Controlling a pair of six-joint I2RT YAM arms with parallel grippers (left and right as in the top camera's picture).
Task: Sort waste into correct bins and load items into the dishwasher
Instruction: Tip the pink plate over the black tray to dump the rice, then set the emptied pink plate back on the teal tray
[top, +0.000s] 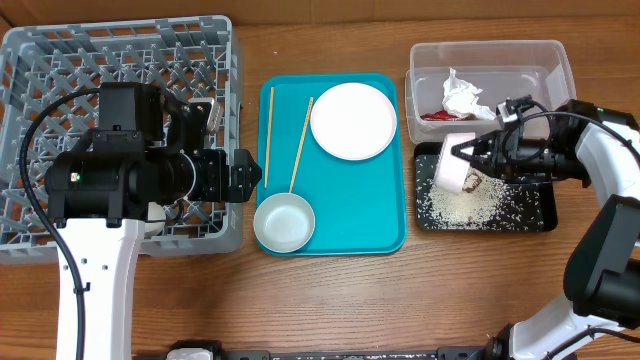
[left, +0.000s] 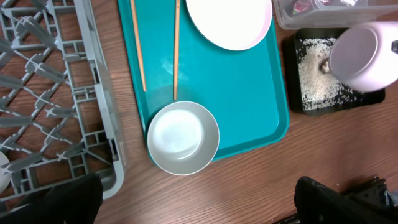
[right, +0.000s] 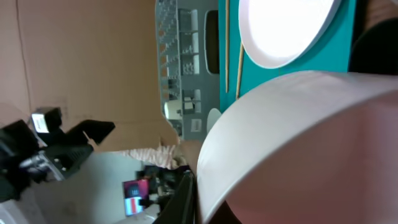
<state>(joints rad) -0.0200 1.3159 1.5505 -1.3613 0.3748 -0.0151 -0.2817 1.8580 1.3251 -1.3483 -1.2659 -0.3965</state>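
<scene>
My right gripper (top: 482, 157) is shut on the rim of the small white bowl (top: 452, 166), tipped on its side over the black tray (top: 537, 217). White rice grains (top: 463, 205) and a brown lump (top: 474, 184) lie on that tray. The bowl fills the lower right of the right wrist view (right: 298, 143). The clear tub (top: 490, 52) holds the napkin (top: 462, 95) and red wrapper (top: 436, 116). The white plate (top: 353, 120), grey bowl (top: 284, 222) and two chopsticks (top: 299, 146) lie on the teal tray (top: 372, 215). My left gripper (top: 238, 176) is open and empty at the grey rack's (top: 60, 60) right edge.
In the left wrist view the grey bowl (left: 183, 137) sits at the teal tray's (left: 249, 93) near corner, beside the rack wall (left: 93, 93). A white object shows partly in the rack under the left arm (top: 155, 215). Bare wooden table lies in front.
</scene>
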